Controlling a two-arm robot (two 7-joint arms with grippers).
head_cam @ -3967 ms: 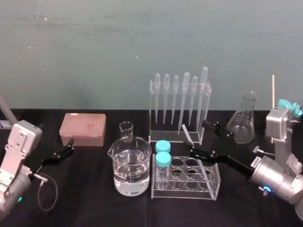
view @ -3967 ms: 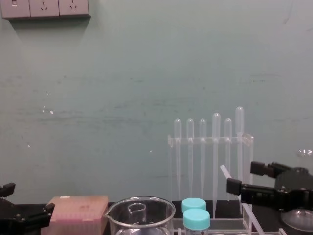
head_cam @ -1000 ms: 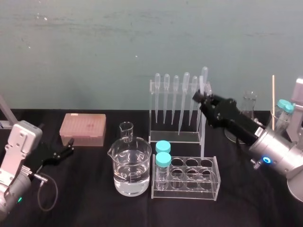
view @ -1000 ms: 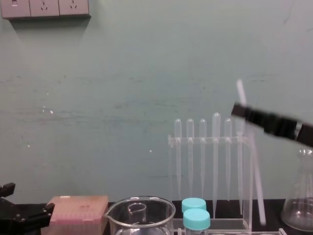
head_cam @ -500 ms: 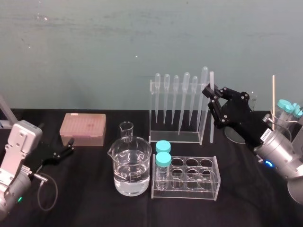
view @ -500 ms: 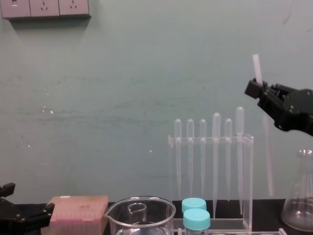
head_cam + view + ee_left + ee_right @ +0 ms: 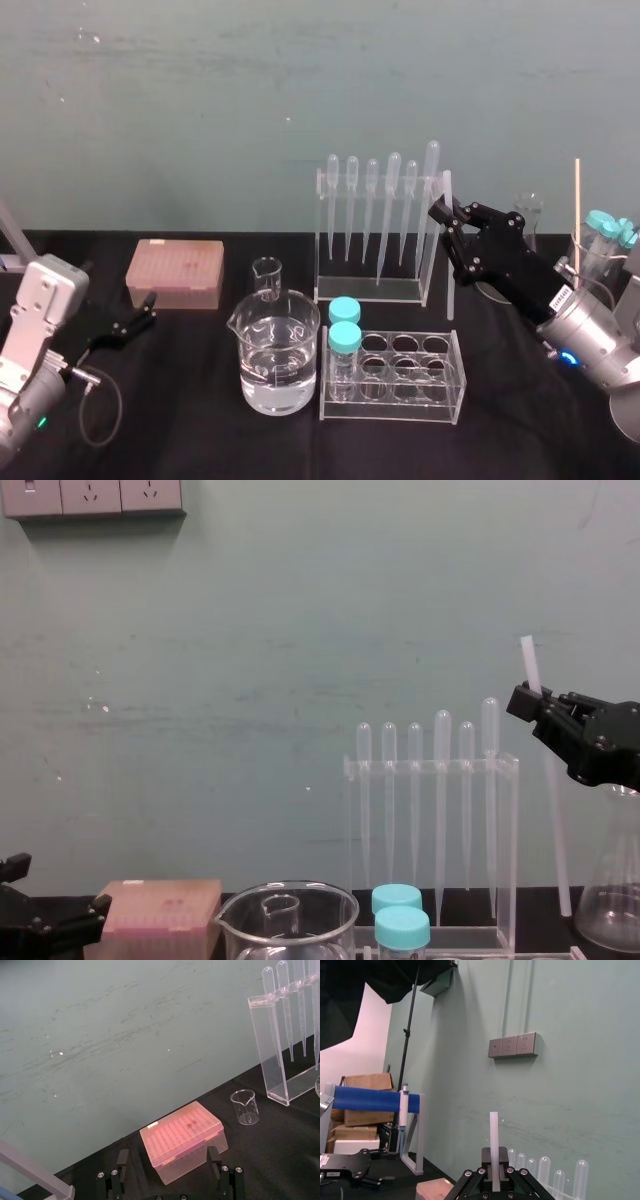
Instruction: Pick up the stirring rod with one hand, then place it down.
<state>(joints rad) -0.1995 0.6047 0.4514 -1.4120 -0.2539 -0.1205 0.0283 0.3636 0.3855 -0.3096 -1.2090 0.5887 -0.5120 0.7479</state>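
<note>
I hold the stirring rod upright
Right gripper clamps it just right of the pipette rack; left gripper sits spread, near left.

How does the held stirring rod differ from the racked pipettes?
The stirring rod is clamped near its top by the right gripper; the pipettes hang in the clear rack. The stirring rod has even thickness and a flat-cut top; the pipettes have bulb tops and tapered tips. The stirring rod leans slightly; the pipettes hang straight. Both are long, thin and translucent.
</note>
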